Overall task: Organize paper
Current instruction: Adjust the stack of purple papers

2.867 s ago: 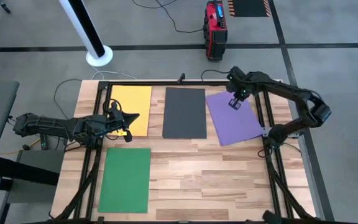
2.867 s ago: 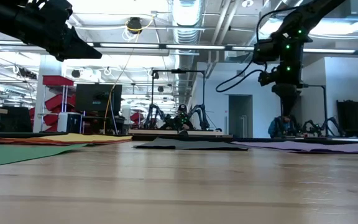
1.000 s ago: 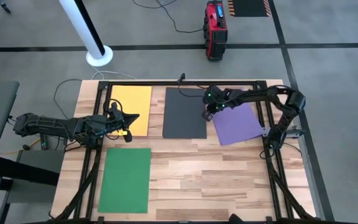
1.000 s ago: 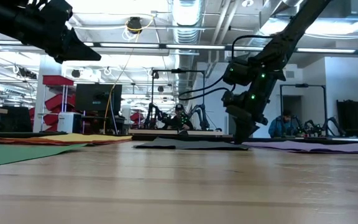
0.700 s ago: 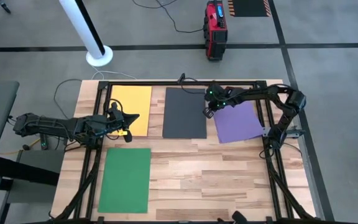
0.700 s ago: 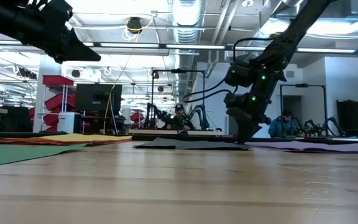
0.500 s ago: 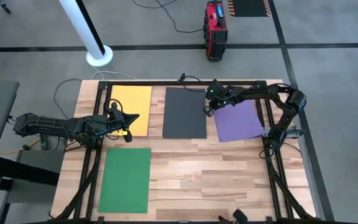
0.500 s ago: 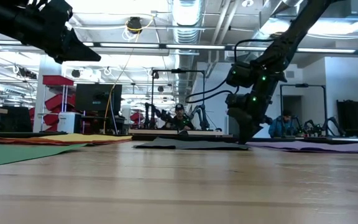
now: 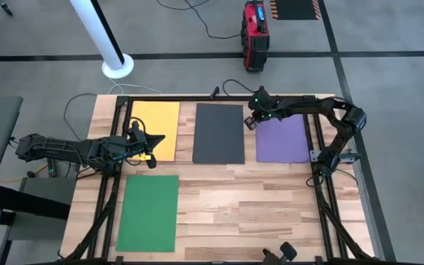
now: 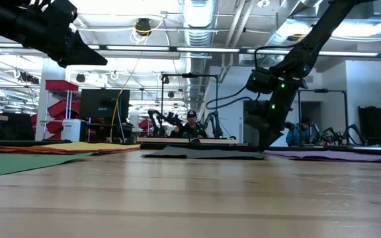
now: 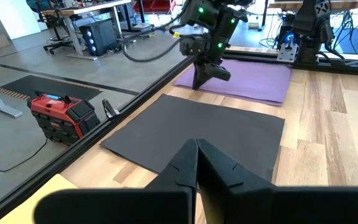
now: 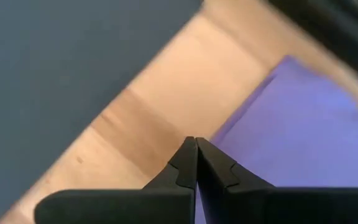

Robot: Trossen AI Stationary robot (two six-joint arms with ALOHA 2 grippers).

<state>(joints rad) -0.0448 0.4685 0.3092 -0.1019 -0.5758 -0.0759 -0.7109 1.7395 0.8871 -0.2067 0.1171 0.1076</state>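
We judge the sorting well along — our right gripper [image 9: 252,122], fingers pressed together, rests on the flat purple paper sheet [image 9: 282,140] at the bench's far right edge, squared beside the dark grey sheet [image 9: 218,133] — little left.

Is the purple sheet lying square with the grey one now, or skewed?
Square. In the high view the purple sheet has its edges parallel to the grey sheet, a strip of bare wood between them. The right gripper is at its far corner.
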